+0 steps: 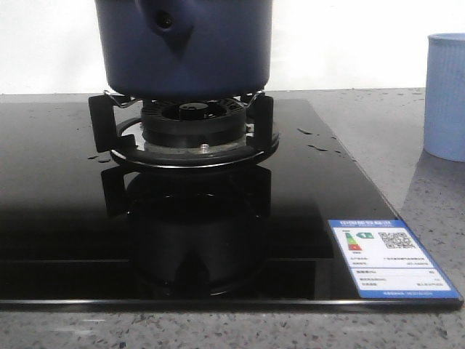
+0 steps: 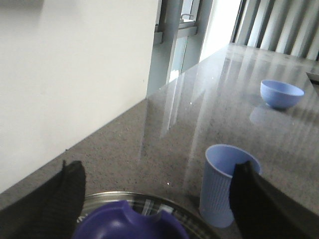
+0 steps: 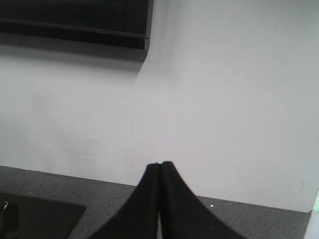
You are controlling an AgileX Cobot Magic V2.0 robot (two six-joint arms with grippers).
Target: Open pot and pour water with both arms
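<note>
Left wrist view is showing the left gripper with its fingers spread wide apart, released, sitting either side of a blue lid knob on a glass lid, not touching it as far as I can see. Just past them a pale blue ribbed cup is standing upright on the grey speckled counter, and a blue bowl is sitting well beyond that.

Over on the right wrist cam, the right gripper is pointing at a white wall, fingers pressed together with nothing between them.

Up front, the pot is resting on the burner grate of the black glass stove, handle stub facing the camera, with the cup off to the right on the counter.
</note>
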